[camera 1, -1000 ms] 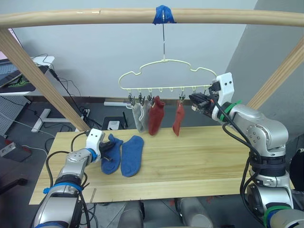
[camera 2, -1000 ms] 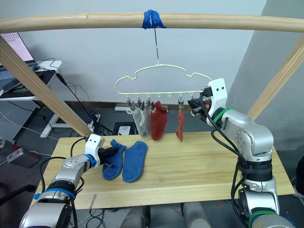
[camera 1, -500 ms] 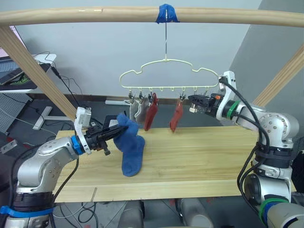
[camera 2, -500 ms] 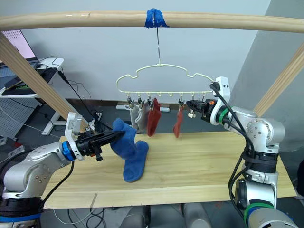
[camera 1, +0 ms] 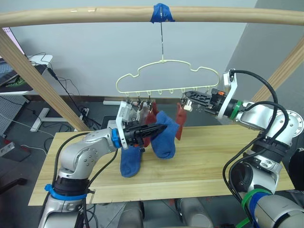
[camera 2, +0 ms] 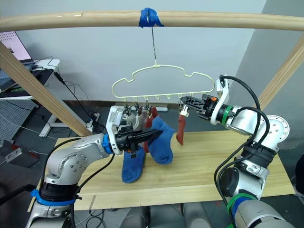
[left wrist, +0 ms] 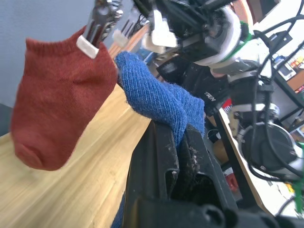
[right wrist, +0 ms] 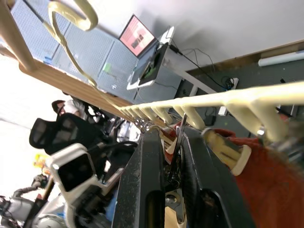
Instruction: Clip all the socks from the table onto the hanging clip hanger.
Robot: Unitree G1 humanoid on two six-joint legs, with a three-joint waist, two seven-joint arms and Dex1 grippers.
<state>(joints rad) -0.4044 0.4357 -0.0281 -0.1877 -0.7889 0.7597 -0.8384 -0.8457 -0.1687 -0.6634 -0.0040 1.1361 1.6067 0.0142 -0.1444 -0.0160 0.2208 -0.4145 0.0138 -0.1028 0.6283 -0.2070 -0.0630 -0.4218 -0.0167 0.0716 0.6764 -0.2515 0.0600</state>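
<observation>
The left gripper (camera 1: 159, 128) is raised at mid-height, arm bent, black fingers closed and pointing toward the right gripper (camera 1: 186, 94), which reaches back toward it, fingers nearly together.

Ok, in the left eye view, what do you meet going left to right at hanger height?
Left pincer → held blue sock → rust-red sock on its clip → right pincer.

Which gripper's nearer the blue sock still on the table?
Left. The left gripper hangs well above the blue sock on the table, holding the other blue sock. The right gripper is up at the clip hanger.
</observation>
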